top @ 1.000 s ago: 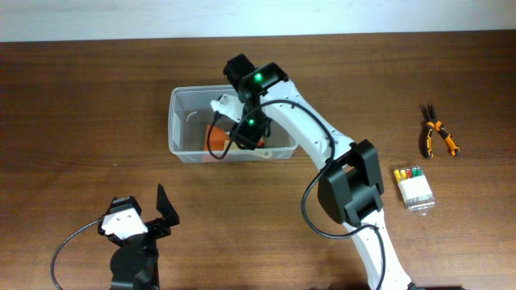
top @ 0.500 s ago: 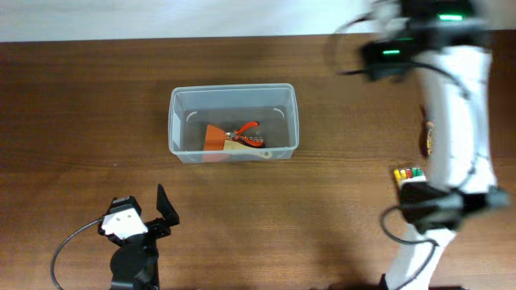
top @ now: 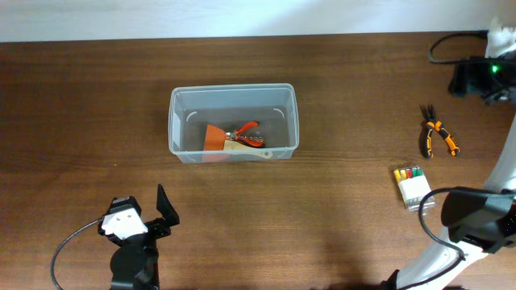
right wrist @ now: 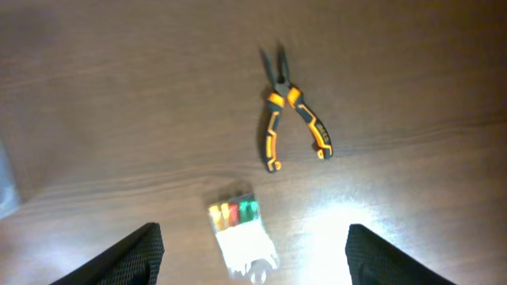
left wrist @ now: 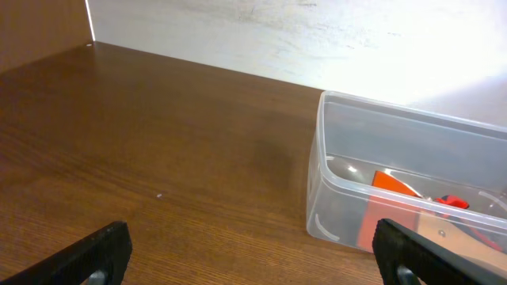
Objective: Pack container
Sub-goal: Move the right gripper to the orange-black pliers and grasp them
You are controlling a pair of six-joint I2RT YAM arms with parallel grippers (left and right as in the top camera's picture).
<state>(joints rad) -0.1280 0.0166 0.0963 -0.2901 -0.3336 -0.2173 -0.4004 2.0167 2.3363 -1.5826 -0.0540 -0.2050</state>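
The container is a clear plastic bin at the table's centre, also in the left wrist view. Inside it lie an orange flat tool and red-handled pliers. My right gripper is open and empty, high above the table's far right. Below it lie orange-and-black pliers, also in the overhead view. My left gripper is open and empty, low at the front left, short of the container.
A small white box of coloured bits lies at the right, in front of the pliers, also in the right wrist view. The right arm's base stands at the front right. A pale wall runs behind the table.
My right arm has swung out of the container to the far right, above the pliers. The orange tool and red pliers stay in the container. The left arm has not moved.
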